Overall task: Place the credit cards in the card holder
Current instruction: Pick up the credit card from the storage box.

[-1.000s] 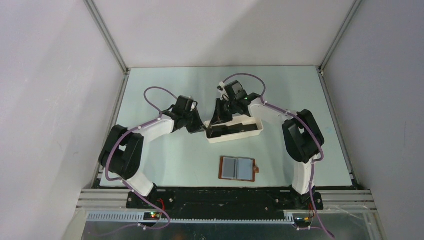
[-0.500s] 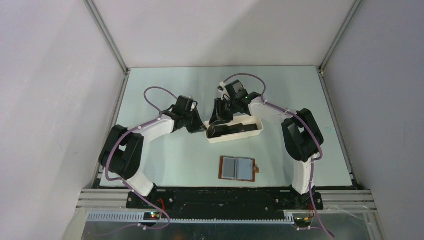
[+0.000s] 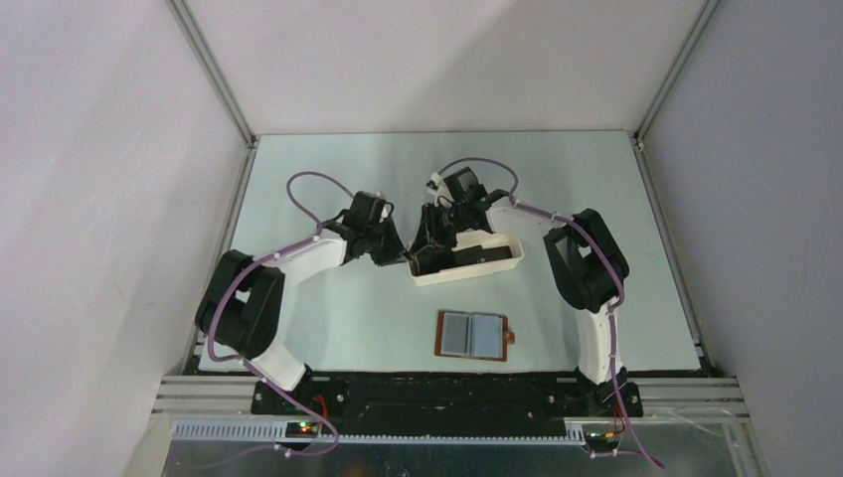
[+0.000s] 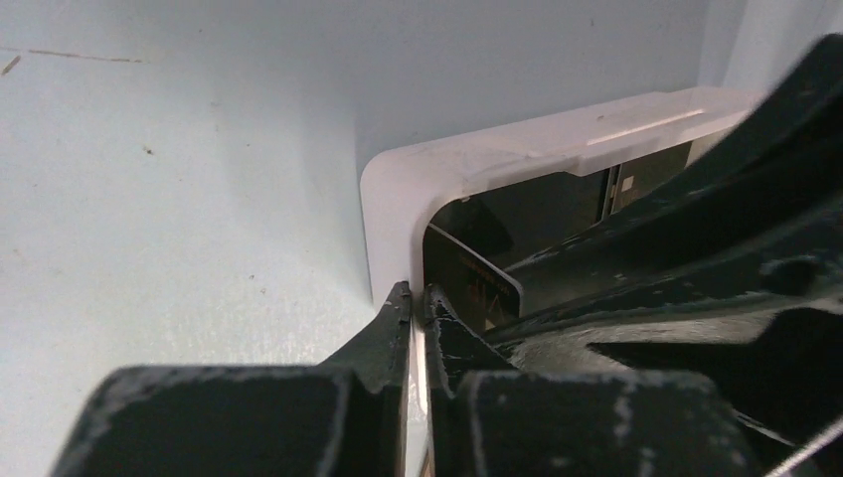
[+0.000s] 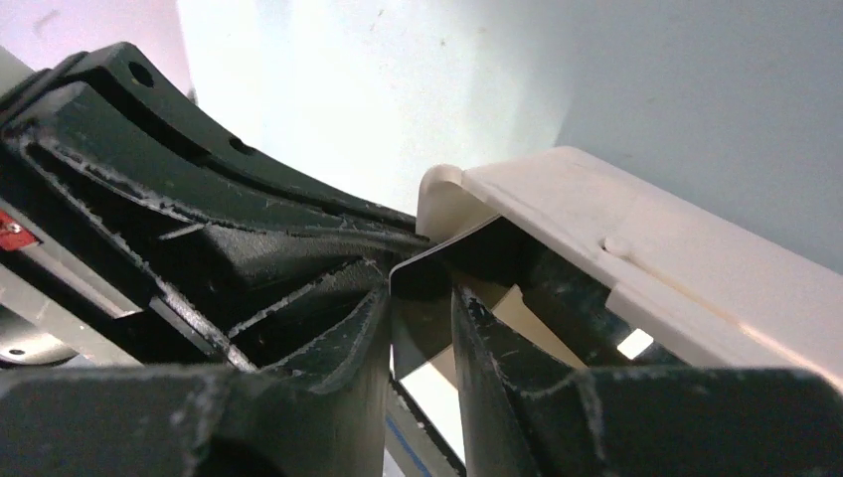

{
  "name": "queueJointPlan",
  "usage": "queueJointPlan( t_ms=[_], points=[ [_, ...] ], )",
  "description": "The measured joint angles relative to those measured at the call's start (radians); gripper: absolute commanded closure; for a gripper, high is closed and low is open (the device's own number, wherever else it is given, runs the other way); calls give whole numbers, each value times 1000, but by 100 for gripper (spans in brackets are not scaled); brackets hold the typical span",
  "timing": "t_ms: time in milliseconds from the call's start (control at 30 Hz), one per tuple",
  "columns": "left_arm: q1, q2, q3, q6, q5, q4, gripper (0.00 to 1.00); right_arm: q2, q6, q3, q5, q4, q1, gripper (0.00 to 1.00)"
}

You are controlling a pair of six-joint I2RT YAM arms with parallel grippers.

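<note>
From above, the card holder (image 3: pixel 474 335) lies open and flat on the pale table (image 3: pixel 338 308), near the arms' bases. Its two grey-blue pockets face up and its snap tab (image 3: pixel 510 339) sticks out to the right. It lies well apart from the white tray (image 3: pixel 502 264) farther back, where the dark credit cards (image 3: pixel 479 252) lie. The left gripper (image 3: pixel 407 260) meets the tray's left end, and the right gripper (image 3: pixel 425 254) reaches down inside that same end. No writing can be made out at this range. In the left wrist view, the left gripper (image 4: pixel 416 298) has its fingertips almost together, pinching the tray's thin white end wall (image 4: pixel 398 199) between them. Just inside that wall one of the credit cards (image 4: pixel 479 283) stands tilted, and faint print on its face is too blurred to read. The right arm's black fingers (image 4: pixel 696 229) cross over the tray. In the right wrist view, the right gripper (image 5: pixel 421 310) has its jaws apart. The raised corner of a dark card (image 5: pixel 422 286) sits in the gap, beside the tray's rounded corner (image 5: pixel 447 194). Whether the pads press on that card cannot be told. A pale patch shows low between the fingers (image 5: pixel 497 348), but no lettering is legible.
</note>
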Motion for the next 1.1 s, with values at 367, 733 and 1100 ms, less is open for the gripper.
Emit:
queueJointPlan(
  t_ms=[367, 733, 1100],
  points=[
    [-2, -107, -17, 37, -22, -58, 69, 24, 15, -18, -43, 14, -10, 85],
    [2, -235, -17, 66, -32, -82, 24, -25, -75, -12, 169, -134, -7, 100],
    [5, -676, -17, 220, 11, -73, 8, -270, -208, 9, 182, -320, 11, 100]
  ],
)
